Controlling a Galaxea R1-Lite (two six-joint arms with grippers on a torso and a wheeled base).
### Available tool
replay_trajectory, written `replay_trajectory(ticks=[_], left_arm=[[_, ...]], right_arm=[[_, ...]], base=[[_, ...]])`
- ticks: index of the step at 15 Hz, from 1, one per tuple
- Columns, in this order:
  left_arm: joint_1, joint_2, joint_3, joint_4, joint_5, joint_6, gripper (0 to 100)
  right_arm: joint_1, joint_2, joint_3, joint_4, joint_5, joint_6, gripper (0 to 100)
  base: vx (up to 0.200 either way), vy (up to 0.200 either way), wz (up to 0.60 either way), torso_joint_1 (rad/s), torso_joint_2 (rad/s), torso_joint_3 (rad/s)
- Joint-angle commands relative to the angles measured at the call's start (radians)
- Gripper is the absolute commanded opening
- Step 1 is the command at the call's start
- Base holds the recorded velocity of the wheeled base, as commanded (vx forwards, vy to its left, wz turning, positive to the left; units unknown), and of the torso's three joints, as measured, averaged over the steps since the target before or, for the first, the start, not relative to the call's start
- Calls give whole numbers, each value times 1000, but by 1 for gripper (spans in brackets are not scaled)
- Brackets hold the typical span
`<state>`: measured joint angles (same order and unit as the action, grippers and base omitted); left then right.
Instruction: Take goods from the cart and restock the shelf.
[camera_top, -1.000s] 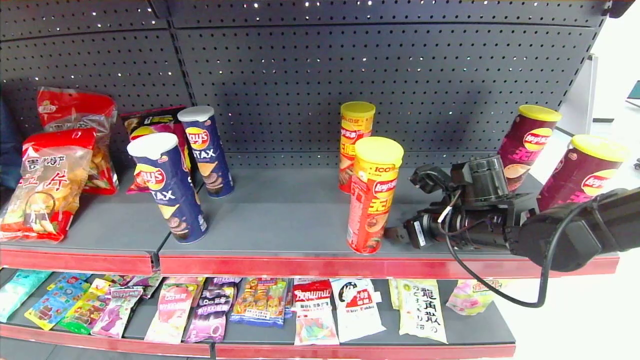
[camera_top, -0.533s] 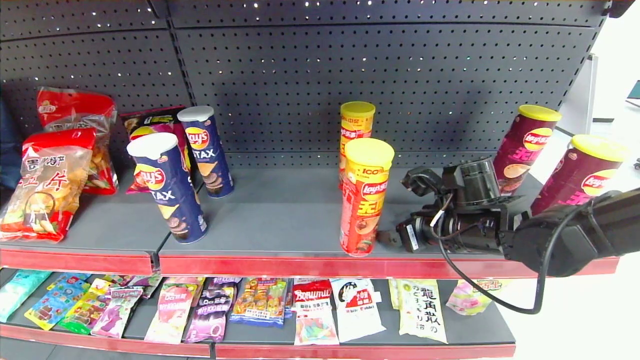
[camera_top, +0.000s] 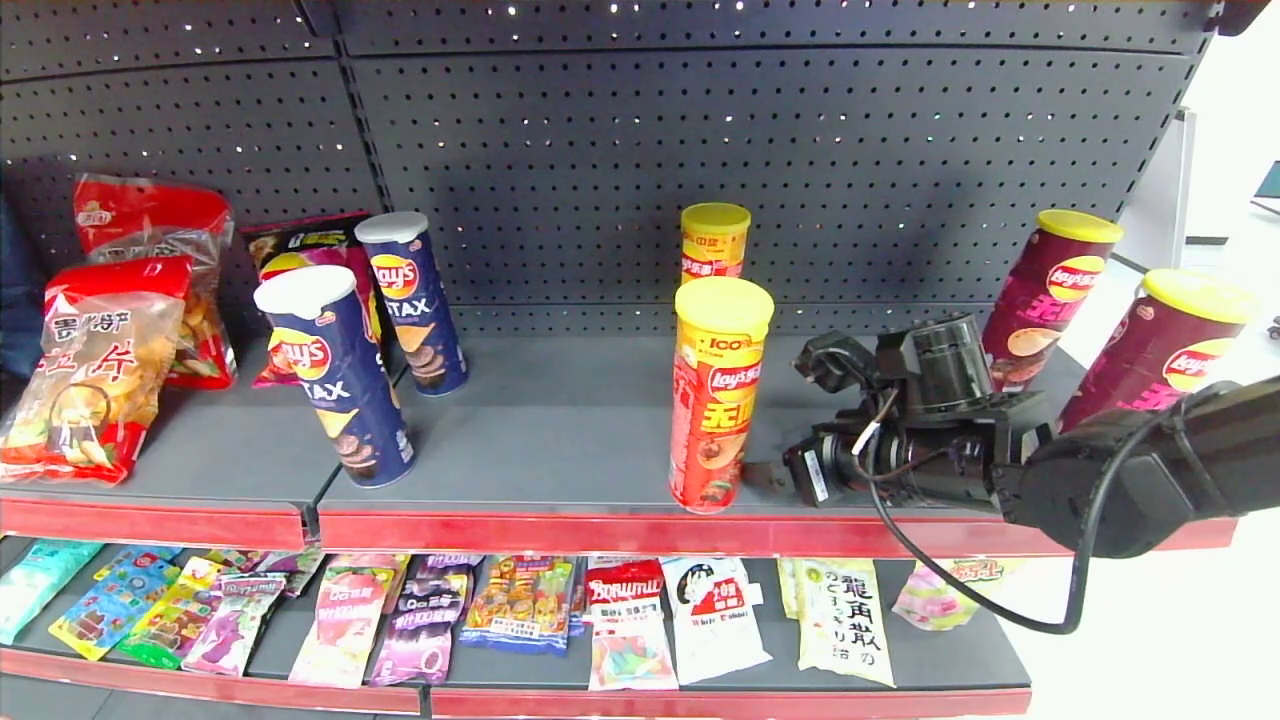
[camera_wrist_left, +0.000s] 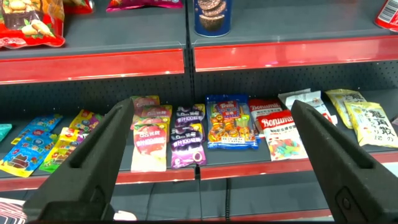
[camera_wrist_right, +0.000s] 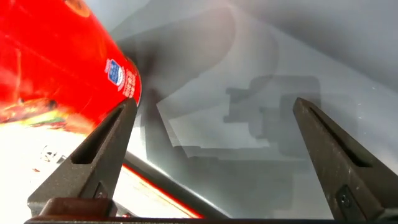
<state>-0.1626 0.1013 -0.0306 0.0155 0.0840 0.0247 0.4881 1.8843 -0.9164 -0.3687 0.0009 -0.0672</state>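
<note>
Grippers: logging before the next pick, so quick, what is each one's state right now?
Left gripper: jaws open, holding nothing.
Right gripper: jaws open, holding nothing; red can beside one jaw.

- Upper shelf (camera_top: 560, 440): snack bags (camera_top: 95, 370) at left, two blue cans (camera_top: 335, 375), two red cans (camera_top: 715, 395), two maroon cans (camera_top: 1050, 290) at right.
- Lower shelf (camera_top: 960, 655): candy packets (camera_top: 520, 605) lying flat.

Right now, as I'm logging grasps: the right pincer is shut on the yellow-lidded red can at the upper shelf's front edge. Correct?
No. The right pincer is open, jaws wide apart; the red can stands just outside the gap, not gripped. The right wrist view shows this. The can is indeed at the upper shelf's front edge.
</note>
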Motion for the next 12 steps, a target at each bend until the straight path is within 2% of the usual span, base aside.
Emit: replay_trajectory(ticks=[1,12], left_arm=[[0,2,0,0,0,0,100],[0,2,0,0,0,0,100]], right_arm=[[10,-7,5,1,1,1,100],[47,-17,17,1,-18,29,100]], base=[[0,0,0,0,0,0],[0,0,0,0,0,0]])
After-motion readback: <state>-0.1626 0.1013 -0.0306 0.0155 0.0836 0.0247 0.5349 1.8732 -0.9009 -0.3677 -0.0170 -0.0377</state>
